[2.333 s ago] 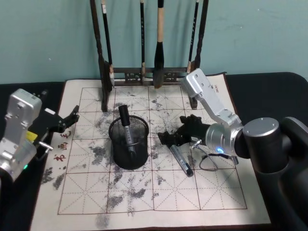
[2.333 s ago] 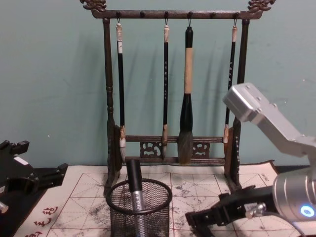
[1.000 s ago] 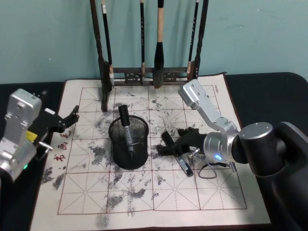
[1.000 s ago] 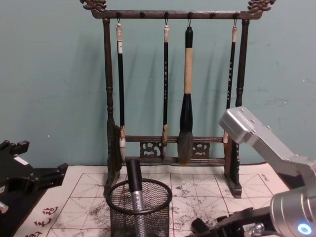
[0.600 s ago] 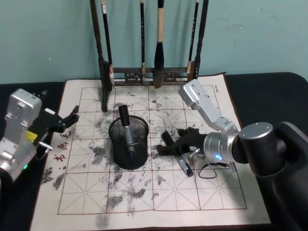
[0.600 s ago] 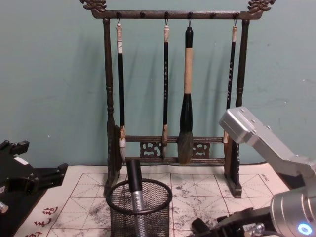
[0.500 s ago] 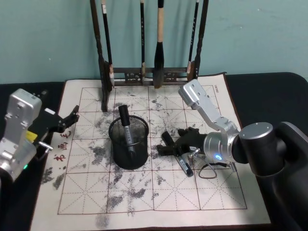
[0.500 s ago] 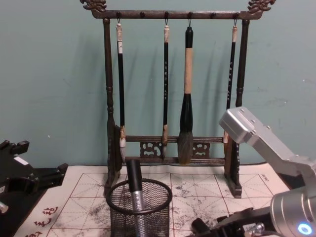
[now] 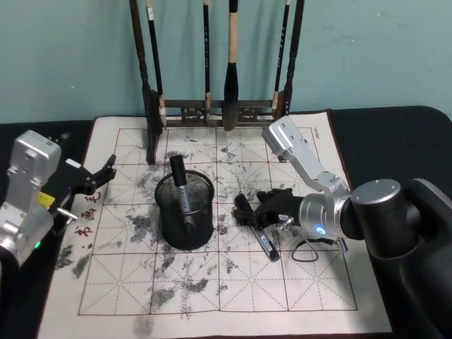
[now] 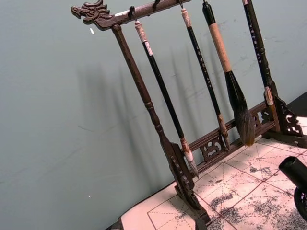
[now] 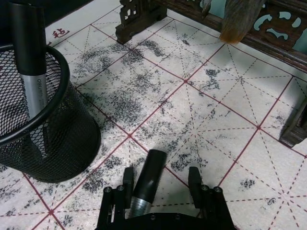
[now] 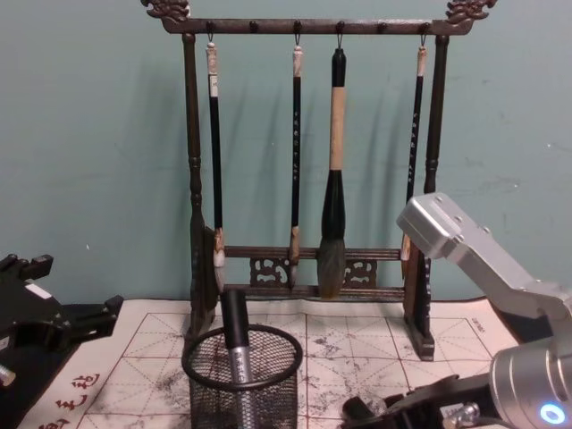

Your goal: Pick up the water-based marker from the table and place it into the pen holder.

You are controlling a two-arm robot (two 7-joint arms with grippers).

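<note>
Now the water-based marker (image 11: 148,179) is straddled, not clamped.
Lying on the table (image 9: 282,282) beside the pen holder (image 11: 53,143), it should be pinched squarely by the spread fingers (image 11: 194,176) of the right gripper (image 11: 161,181); the left gripper (image 9: 99,176) is parked aside.

A plain teal wall (image 12: 89,134) is filling the whole backdrop, lit evenly from the front and showing a few small pale specks. A dark wooden brush rack (image 12: 190,179) is standing just before it, with four brushes (image 12: 332,179) hanging from its dragon-ended top bar, and is casting soft shadows (image 10: 103,96) onto the wall.
</note>
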